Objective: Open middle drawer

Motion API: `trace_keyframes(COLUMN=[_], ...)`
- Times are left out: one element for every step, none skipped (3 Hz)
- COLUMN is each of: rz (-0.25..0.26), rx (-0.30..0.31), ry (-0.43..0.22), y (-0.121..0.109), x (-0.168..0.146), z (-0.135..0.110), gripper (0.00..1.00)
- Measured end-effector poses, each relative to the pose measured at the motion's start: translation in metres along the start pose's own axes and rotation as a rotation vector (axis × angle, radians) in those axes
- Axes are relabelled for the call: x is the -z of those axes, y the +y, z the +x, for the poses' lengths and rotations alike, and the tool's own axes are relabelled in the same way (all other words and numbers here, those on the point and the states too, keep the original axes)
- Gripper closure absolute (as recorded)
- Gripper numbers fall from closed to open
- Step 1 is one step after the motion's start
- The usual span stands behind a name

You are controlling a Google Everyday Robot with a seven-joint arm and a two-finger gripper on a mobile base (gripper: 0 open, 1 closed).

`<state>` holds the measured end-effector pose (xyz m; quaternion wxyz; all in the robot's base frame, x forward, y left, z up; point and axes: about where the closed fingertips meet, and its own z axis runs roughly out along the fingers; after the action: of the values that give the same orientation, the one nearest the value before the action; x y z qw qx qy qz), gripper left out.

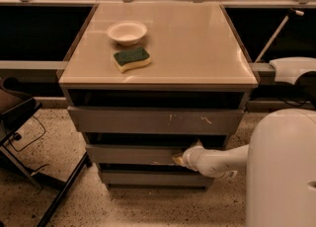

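The cabinet has three grey drawer fronts. The top one point(153, 121) carries white scratches right of centre. The middle drawer point(131, 154) is below it, flat and handleless, with a small pale chip on its lower edge. The plain bottom front point(148, 177) is below that. My gripper point(180, 159) reaches in from the right on a white arm and sits at the right part of the middle drawer's front, at its lower edge.
A white bowl point(127, 32) and a green-and-yellow sponge point(131, 58) lie on the beige cabinet top point(197, 48). A dark chair frame point(29, 137) stands at the left on the speckled floor. My white base point(281, 171) fills the lower right.
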<state>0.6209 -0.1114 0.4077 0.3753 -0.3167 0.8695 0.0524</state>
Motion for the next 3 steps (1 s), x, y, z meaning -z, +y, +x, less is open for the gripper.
trace_keyframes(rz=[0.0, 0.0, 0.0], rx=[0.0, 0.0, 0.0], ry=[0.0, 0.0, 0.0], y=[-0.0006, -0.0016, -0.0026], x=[0.0035, 0.008, 0.0116], z=[-0.0035, -0.0078, -0.011], gripper=[1.0, 1.0, 1.0])
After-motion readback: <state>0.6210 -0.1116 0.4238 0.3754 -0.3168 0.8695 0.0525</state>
